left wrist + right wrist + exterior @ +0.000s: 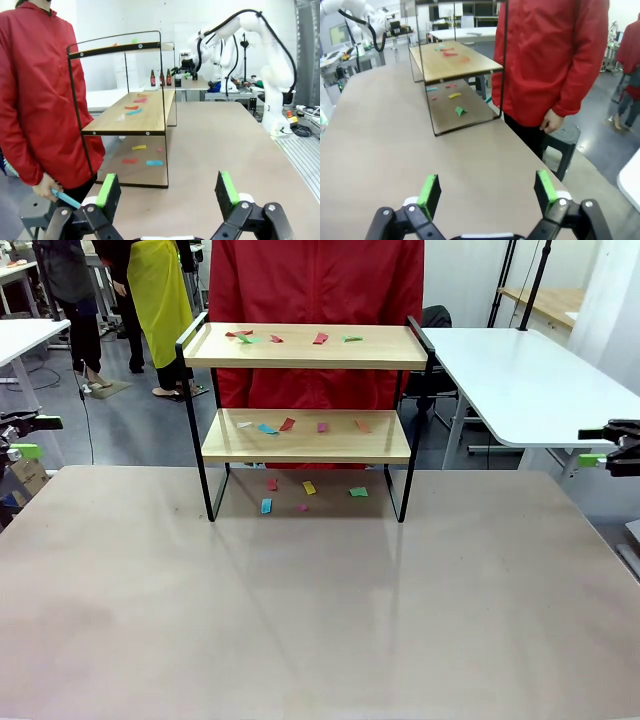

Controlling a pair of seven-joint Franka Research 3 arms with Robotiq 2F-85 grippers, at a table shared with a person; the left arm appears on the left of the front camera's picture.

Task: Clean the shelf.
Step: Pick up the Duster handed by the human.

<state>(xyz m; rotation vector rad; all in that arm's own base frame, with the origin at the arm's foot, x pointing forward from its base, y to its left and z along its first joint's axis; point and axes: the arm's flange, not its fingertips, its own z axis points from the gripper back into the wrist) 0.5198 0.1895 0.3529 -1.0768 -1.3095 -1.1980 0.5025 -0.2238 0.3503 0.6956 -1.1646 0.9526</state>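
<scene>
At the far left we see the left claw (38, 437) hanging off the desk (320, 610) edge, jaws spread wide and holding nothing. In the middle, at the desk's far side, stands the shelf (305, 358), upright on its black legs. We count small coloured paper scraps (320, 338) on both wooden boards and on the desk beneath the lower board. A person (315, 280) in a red jacket stands just behind the shelf. At the far right, the right claw (592, 446) is likewise released and empty, well apart from the shelf.
</scene>
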